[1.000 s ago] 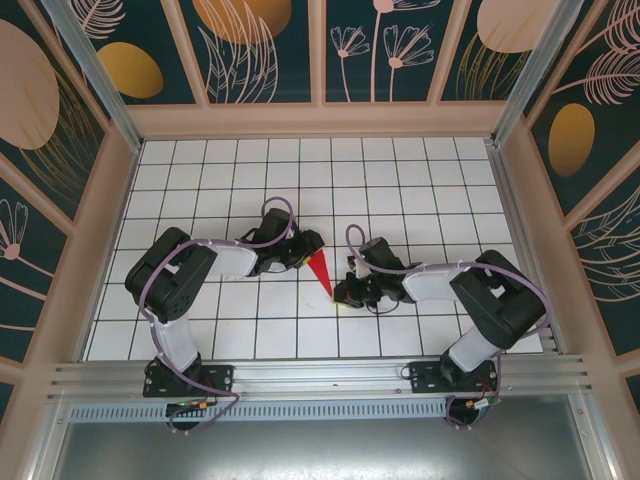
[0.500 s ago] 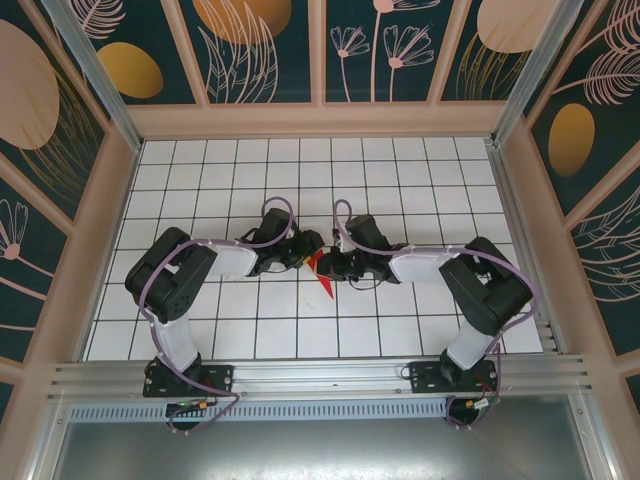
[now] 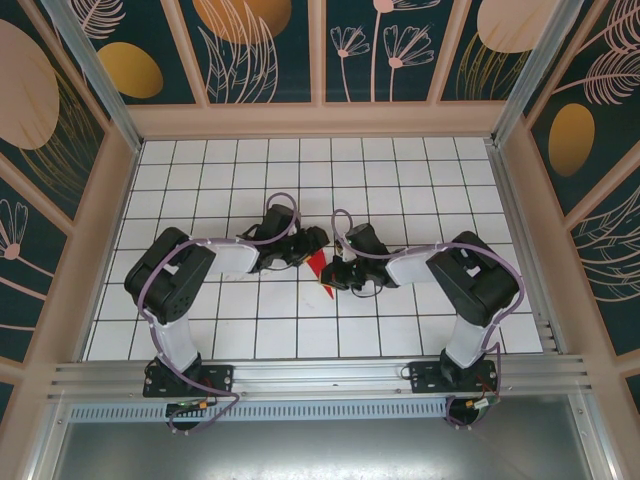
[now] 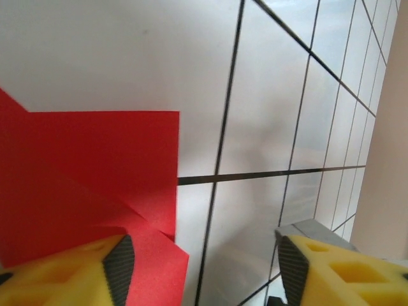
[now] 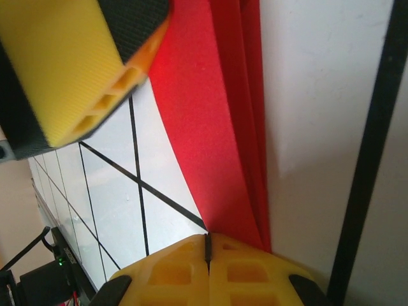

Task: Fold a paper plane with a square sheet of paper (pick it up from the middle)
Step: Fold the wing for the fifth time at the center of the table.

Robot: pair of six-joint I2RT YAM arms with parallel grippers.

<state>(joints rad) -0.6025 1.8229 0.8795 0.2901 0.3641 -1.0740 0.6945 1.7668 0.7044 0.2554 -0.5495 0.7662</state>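
Note:
The paper plane [image 3: 318,265] is a narrow red dart lying on the white grid table between my two grippers. In the left wrist view its layered red folds [image 4: 89,172] lie flat at the left. My left gripper [image 4: 204,264] stands open, one finger [image 4: 70,274] over the red paper and the other [image 4: 338,268] over bare tile. From above, the left gripper [image 3: 313,240] sits at the dart's far end. My right gripper [image 5: 207,245] is shut, its tips down at the paper plane's [image 5: 217,127] narrow end with the paper in the seam. In the top view the right gripper [image 3: 334,277] is beside the dart's near tip.
The white tiled table [image 3: 300,170] is walled by wooden panels [image 3: 320,118] at the back and both sides. A metal rail [image 3: 320,375] runs along the near edge by the arm bases. The left gripper's yellow finger [image 5: 70,64] hangs close above the right one.
My right gripper has shifted slightly by the dart's near tip. The left jaws have widened and let the paper lie.

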